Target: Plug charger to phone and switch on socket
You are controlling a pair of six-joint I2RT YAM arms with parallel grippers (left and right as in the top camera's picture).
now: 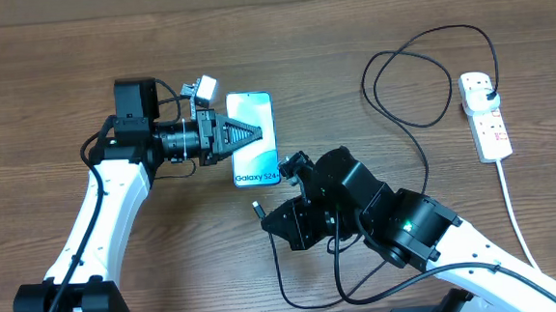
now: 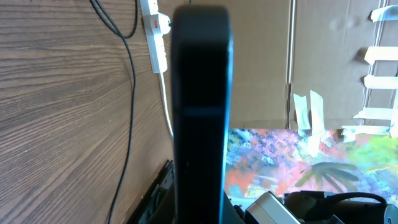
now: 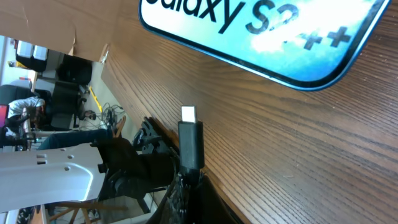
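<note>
**Both grippers clamped, connector tip short of the phone**

The left gripper (image 1: pixel 255 131) had its fingers closed on the phone (image 1: pixel 256 165), reaching in across the phone's left long edge with the wrist rolled onto its side. In its own camera the phone was a dark slab seen edge-on at dead centre, with a thin teal glow down one side. The screen faced up, with the "Galaxy S24" lettering at the near end. The phone was raised well clear of the table.

The right gripper (image 3: pixel 190 182) pinched the charger (image 3: pixel 191 146) by its black connector housing. The metal tip (image 3: pixel 188 114) stood clear of the fingers and pointed toward the phone's near short edge. It was near that edge but apart from it, with bare wood between them.

From there the charger trailed down into a loop by the near edge of the table. It showed again beyond the right arm, running in loose coils up to its white plug (image 1: pixel 488 92). The plug sat in the far end of the socket (image 1: pixel 487 129).

The socket lay on the right side of the table, well apart from the phone. Its thick white lead (image 1: pixel 516 214) ran back toward the near edge. The red-marked switches were too small to read.
</note>
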